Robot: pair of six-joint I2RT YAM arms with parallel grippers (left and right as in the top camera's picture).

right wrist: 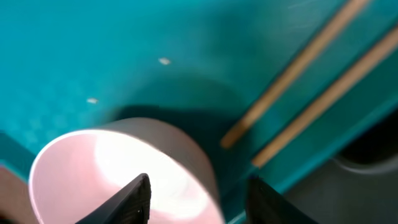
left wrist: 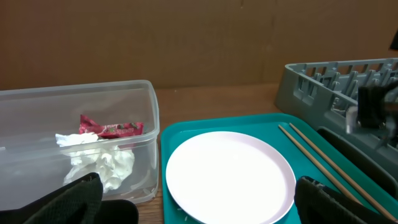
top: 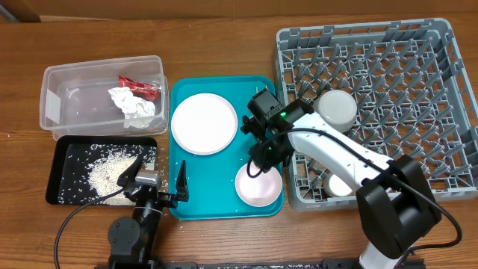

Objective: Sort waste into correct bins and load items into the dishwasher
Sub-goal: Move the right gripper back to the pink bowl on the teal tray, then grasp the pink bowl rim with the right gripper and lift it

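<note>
My right fingers (right wrist: 134,199) stand open astride the rim of the pinkish-white bowl (right wrist: 106,168). I count two chopsticks (right wrist: 298,67) beside it and one plate (top: 204,123). My left fingers (left wrist: 78,199) are spread, empty.

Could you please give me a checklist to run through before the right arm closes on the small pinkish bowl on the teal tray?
1. Right gripper open: ok, jaws apart.
2. Small pinkish-white bowl rim between its fingers: ok, one finger inside and one outside in the right wrist view.
3. Two thin wooden chopsticks clear of the bowl: ok; they lie close beside it on the flat teal tray.
4. Free space in the large grey plastic dish rack: ok; only a pale grey bowl and a small white cup sit in it.
5. Left gripper out of the way: ok, open and empty at the tray's left edge.
</note>
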